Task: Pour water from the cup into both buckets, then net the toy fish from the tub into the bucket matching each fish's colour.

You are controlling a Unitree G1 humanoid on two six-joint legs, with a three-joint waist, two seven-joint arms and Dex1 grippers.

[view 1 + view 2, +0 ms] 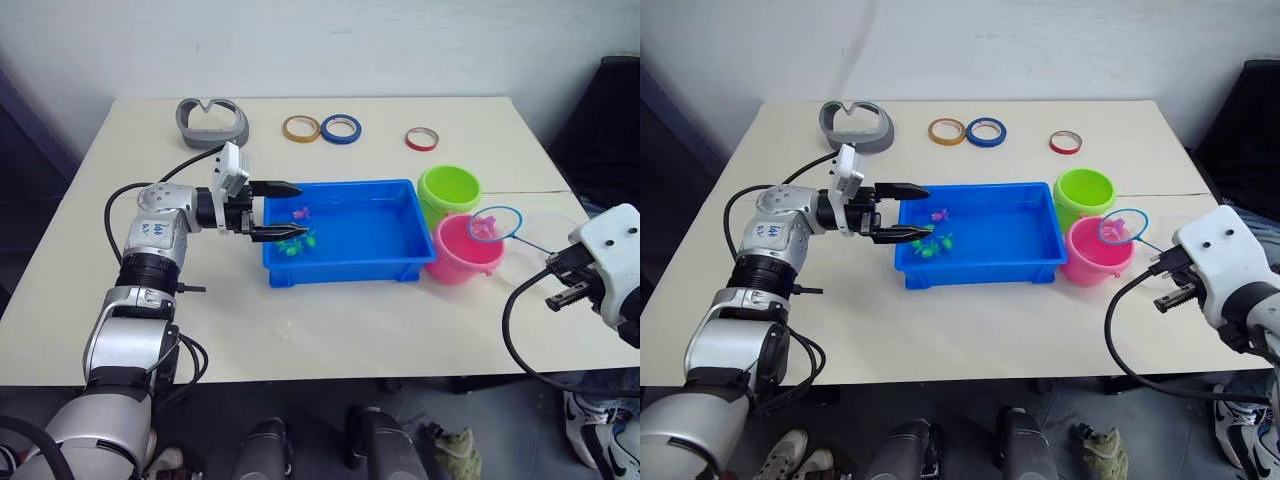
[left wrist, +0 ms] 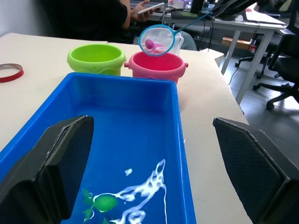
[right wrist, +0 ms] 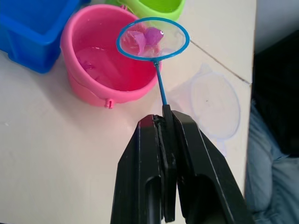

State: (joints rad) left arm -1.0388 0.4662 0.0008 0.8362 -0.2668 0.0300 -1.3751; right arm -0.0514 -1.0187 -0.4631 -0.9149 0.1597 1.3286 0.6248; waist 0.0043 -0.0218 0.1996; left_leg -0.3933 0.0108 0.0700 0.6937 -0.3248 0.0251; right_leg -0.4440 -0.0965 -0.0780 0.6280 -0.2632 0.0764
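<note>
The robot is in the netting step of the task. The right gripper (image 3: 164,122) has its jaws clamped on the thin handle of the net (image 3: 153,39), and the hoop hangs just above the far rim of the pink bucket (image 3: 106,65). A pink fish (image 3: 150,35) lies in the mesh. The pink bucket already has water in it, and the green bucket (image 1: 449,188) stands just beside it, at the end of the blue tub (image 1: 345,232). The clear cup (image 3: 214,105) rests on the desk near the right gripper. The left gripper (image 1: 283,210) reaches over the other end of the tub with its jaws apart, holding nothing. In the tub a few green fish (image 1: 296,243) and one more pink fish (image 1: 300,212) are waiting.

The next move probably calls for tilting the hoop over the mouth of the pink bucket, so that the fish drops inside and not on the desk.
</note>
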